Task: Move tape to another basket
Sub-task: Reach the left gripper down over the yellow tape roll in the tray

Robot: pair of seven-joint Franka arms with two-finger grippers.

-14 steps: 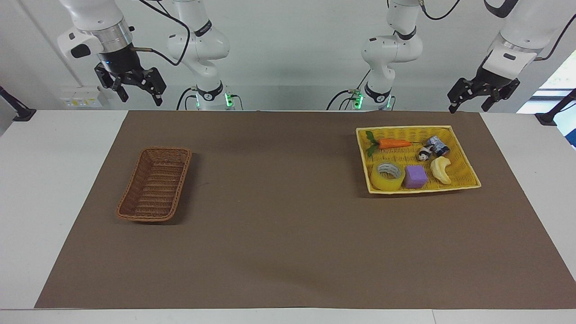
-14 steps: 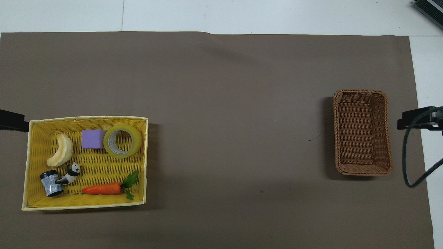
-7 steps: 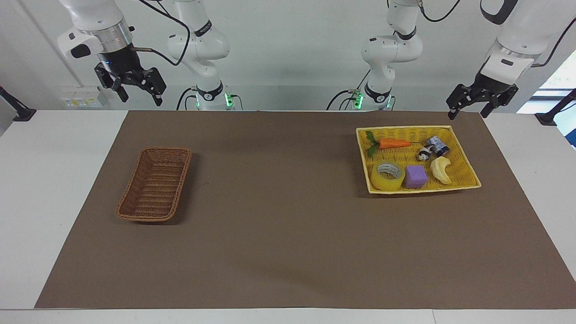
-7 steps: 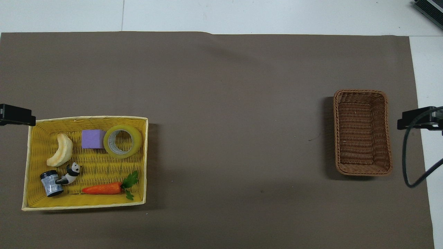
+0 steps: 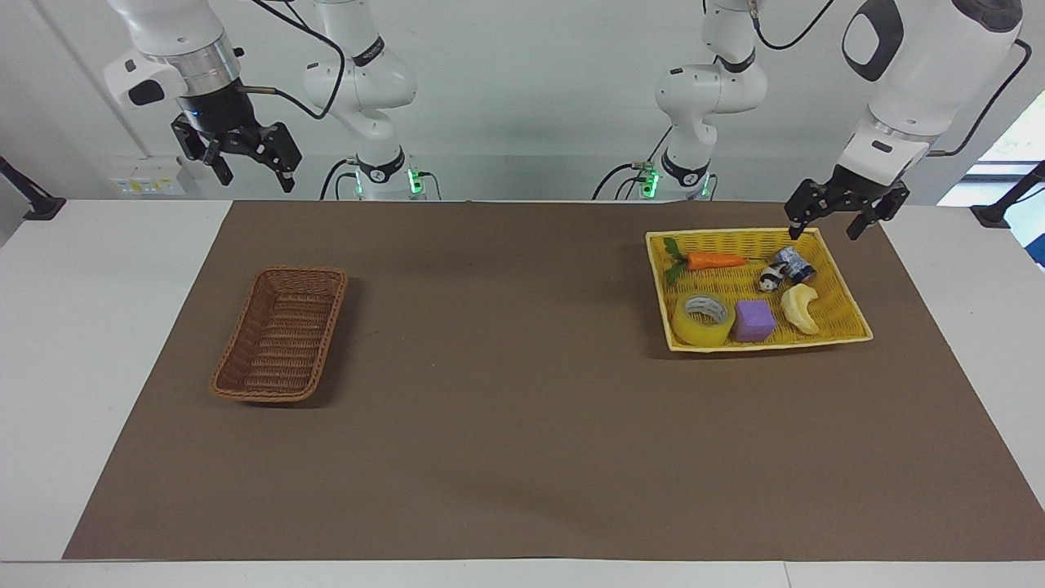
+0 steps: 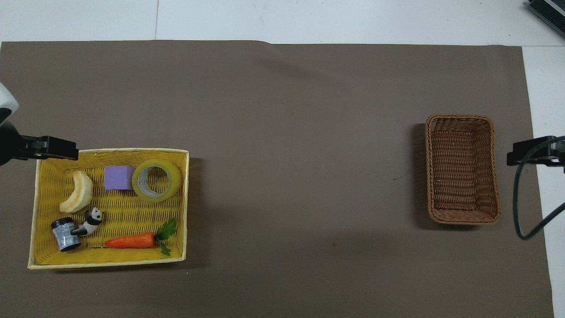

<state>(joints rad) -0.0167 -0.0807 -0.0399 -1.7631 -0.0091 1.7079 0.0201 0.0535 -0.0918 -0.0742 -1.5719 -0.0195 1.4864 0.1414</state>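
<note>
The bench (image 5: 49, 327) carries a brown mat (image 5: 522, 425) across most of its top; on the mat, toward the left arm's end, sits the yellow tray (image 5: 849, 314), and toward the right arm's end the empty basket (image 5: 282, 333), the two well apart; the tape (image 5: 703, 319) lies flat in the tray's corner farthest from the robots, touching a purple cube (image 5: 753, 320), with a carrot (image 5: 714, 260), a banana (image 5: 798, 307), a panda toy (image 5: 770, 279) and a small jar (image 5: 794, 263) sharing the tray. Over the last second the left claw (image 5: 833, 221) has swung in from the bench's end and dropped to hang over the tray's edge farthest from the robots, fingers spread wide and holding nothing; so the reach for the tape looks begun, though the grasp is not yet made. The right claw (image 5: 249, 161) waits high above the right arm's end of the bench, spread wide as well.
</note>
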